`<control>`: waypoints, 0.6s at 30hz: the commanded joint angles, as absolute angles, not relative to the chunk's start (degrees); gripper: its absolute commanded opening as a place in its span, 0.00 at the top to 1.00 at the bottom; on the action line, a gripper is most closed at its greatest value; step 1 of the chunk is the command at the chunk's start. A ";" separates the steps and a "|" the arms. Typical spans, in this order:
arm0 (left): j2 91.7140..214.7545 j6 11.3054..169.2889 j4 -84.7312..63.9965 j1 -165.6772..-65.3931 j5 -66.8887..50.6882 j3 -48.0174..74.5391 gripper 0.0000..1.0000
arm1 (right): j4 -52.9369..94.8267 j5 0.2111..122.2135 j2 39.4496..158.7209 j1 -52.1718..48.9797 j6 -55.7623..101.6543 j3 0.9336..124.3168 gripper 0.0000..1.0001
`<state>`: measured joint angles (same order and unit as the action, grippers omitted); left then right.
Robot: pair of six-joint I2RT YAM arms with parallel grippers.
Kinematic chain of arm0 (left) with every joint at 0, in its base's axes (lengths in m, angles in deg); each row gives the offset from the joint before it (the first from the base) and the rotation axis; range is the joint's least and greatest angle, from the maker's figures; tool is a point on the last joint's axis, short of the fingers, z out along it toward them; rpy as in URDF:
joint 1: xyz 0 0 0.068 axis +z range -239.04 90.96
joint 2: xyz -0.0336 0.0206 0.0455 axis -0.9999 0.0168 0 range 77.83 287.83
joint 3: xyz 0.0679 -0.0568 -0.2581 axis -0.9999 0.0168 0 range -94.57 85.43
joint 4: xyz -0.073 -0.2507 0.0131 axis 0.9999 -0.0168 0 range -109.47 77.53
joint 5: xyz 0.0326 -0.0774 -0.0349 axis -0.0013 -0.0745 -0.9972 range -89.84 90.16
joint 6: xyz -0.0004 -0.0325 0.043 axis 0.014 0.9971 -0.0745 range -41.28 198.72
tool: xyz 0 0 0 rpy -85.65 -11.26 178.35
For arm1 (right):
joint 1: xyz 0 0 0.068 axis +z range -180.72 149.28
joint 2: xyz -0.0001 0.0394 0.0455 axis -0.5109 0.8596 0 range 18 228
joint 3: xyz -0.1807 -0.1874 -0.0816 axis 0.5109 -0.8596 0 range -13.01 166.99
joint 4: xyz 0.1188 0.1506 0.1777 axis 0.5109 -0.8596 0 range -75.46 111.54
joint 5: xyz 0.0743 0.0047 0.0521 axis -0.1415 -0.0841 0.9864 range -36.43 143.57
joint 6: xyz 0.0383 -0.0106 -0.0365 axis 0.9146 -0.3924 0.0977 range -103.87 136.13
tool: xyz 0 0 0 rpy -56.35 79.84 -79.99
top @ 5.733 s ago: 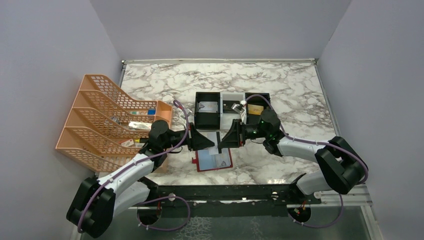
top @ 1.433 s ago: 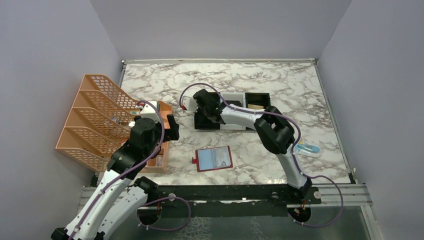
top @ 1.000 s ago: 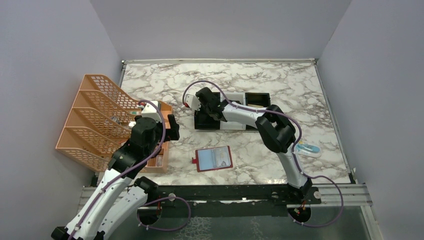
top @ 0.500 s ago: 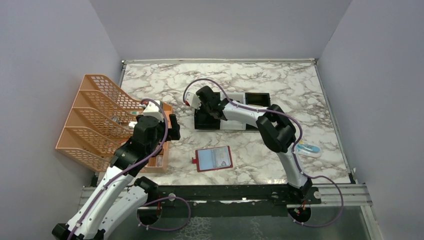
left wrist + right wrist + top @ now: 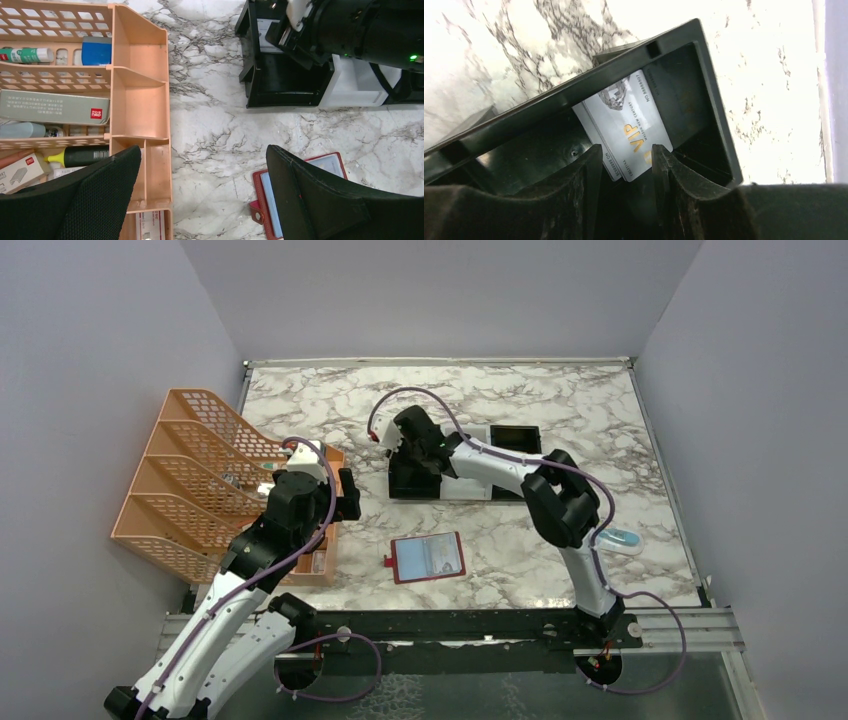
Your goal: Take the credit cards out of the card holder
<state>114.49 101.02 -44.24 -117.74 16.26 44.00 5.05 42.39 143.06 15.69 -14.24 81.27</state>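
Observation:
The card holder (image 5: 429,557) lies open on the marble near the front, a dark-red wallet with pale blue panels; its left edge shows in the left wrist view (image 5: 263,197). Two silvery credit cards (image 5: 626,125) lie overlapped on the floor of the tray's left black compartment (image 5: 589,85). My right gripper (image 5: 410,455) hangs over that compartment, and in its wrist view the right gripper (image 5: 625,150) has its jaws apart just above the cards with nothing held. My left gripper (image 5: 345,495) hovers wide open above the orange organizer's right edge, left of the holder.
The black-and-white three-compartment tray (image 5: 440,495) stands mid-table. An orange mesh desk organizer (image 5: 200,480) full of stationery lines the left side, close to my left gripper. A clear light-blue packet (image 5: 618,538) lies at the right, beside the right arm.
The right gripper's jaws have spread wider over the tray's left compartment, and that wrist has shifted a long way. The left arm has also moved.

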 commanded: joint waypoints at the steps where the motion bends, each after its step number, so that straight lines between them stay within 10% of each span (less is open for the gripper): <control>1: 114.38 100.34 -43.19 -117.52 15.50 44.65 0.01 | 10.08 45.60 133.71 15.42 -5.75 79.25 0.58; 18: 118.93 112.08 -32.10 -117.51 -11.98 47.94 0.01 | 22.52 55.46 88.75 14.80 53.03 25.45 0.48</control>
